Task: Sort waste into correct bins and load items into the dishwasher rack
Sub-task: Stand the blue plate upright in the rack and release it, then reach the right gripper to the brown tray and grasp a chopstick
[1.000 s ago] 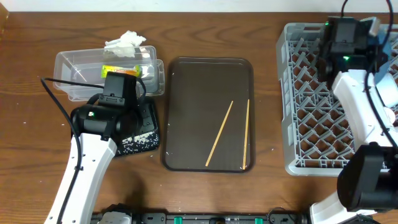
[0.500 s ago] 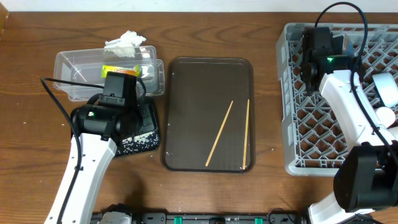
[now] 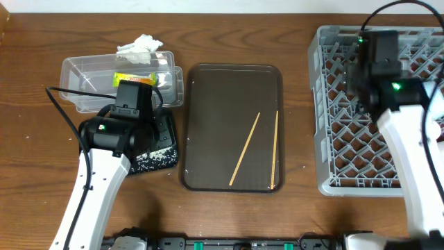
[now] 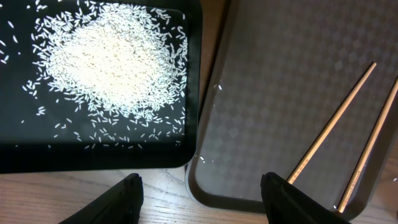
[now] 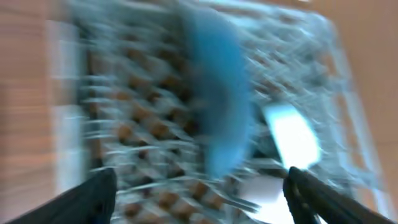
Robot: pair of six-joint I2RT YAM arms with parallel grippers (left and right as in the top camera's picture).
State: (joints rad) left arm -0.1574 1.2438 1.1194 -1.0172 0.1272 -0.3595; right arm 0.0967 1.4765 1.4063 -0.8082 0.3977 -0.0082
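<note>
Left gripper (image 4: pixel 208 200) is released, with nothing between its fingers. Ahead to its left the rice heap (image 4: pixel 112 59) lies in the black tray (image 4: pixel 93 158); ahead to its right two chopsticks (image 4: pixel 329 124) lie on the brown tray (image 4: pixel 267 81). Right gripper (image 5: pixel 202 196), spread wide and empty, hangs over the rack (image 5: pixel 124 124), with a blurred blue plate (image 5: pixel 214 93) ahead.

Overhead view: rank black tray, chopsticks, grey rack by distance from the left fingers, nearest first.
1. Black tray, right beside the left fingers, far left.
2. Chopsticks, on the brown tray, centre.
3. Grey rack, far right.
</note>
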